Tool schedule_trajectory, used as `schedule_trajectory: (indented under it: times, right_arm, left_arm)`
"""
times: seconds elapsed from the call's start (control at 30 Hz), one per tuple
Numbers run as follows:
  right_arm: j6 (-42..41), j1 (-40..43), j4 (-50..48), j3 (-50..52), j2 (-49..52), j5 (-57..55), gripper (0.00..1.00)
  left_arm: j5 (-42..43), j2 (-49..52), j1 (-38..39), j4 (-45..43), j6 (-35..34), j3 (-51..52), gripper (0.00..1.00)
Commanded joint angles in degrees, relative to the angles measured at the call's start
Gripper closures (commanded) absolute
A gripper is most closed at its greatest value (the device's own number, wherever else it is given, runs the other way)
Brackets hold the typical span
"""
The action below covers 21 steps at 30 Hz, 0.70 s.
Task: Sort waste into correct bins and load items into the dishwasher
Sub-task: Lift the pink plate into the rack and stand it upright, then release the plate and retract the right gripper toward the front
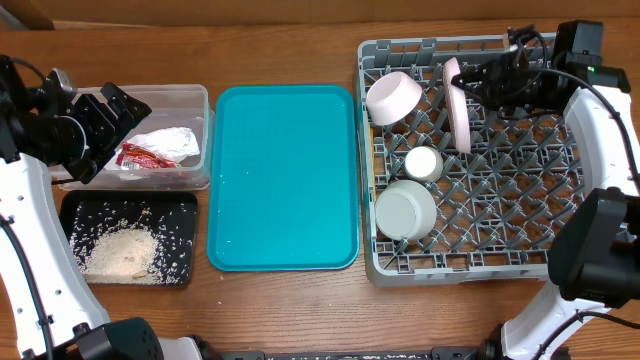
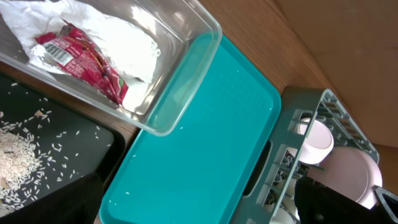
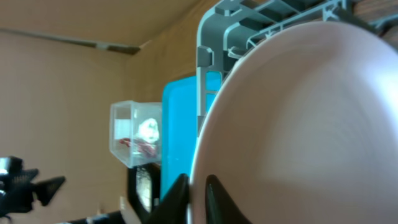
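Observation:
The pale pink plate (image 1: pixel 458 105) stands on edge between the pegs of the grey dish rack (image 1: pixel 520 200). My right gripper (image 1: pixel 478 80) is shut on its rim, one finger on each side (image 3: pixel 198 193), and the plate (image 3: pixel 298 124) fills the right wrist view. A pinkish bowl (image 1: pixel 392 97), a cream cup (image 1: pixel 423 163) and a grey-white bowl (image 1: pixel 405 210) sit in the rack's left part. The clear tub (image 1: pixel 190 100) holds the red wrapper (image 1: pixel 145 157) and the white napkin (image 1: pixel 170 140). The black tray (image 1: pixel 75 210) holds rice grains (image 1: pixel 125 250). My left gripper (image 1: pixel 112 135) is open and empty at the tub's left end.
A large teal tray (image 1: pixel 285 175) lies between the tub and the rack, with a few stray grains on it (image 2: pixel 205 143). The left wrist view shows the wrapper (image 2: pixel 81 59) in the tub (image 2: pixel 186 93) and the rack's corner (image 2: pixel 292 162).

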State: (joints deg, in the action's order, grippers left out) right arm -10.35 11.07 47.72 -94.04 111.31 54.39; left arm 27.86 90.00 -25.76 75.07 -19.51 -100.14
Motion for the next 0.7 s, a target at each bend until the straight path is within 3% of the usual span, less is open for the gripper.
schedule_trajectory:
  times: [0.0,0.27,0.6,0.63,0.67]
  right_arm:
    - [-0.1,0.0,0.8,-0.3,0.5,-1.2,0.71]
    - [-0.1,0.0,4.2,-5.8,-3.7,-8.9,0.52]
    - [1.7,-0.5,12.8,-10.8,-13.0,-46.0,0.5]
    - [1.7,-0.5,13.7,-10.8,-13.3,-47.1,0.46]
    - [1.6,-0.5,15.0,-10.8,-13.3,-47.1,0.0]
  left_arm:
    - [0.0,-1.1,0.1,-0.1,0.7,-0.9,0.0]
    - [0.0,-1.1,0.1,-0.1,0.7,-0.9,0.0]
    - [0.0,-1.1,0.1,-0.1,0.7,-0.9,0.0]
    - [0.0,-1.1,0.1,-0.1,0.7,-0.9,0.0]
    - [0.0,-1.1,0.1,-0.1,0.7,-0.9,0.0]
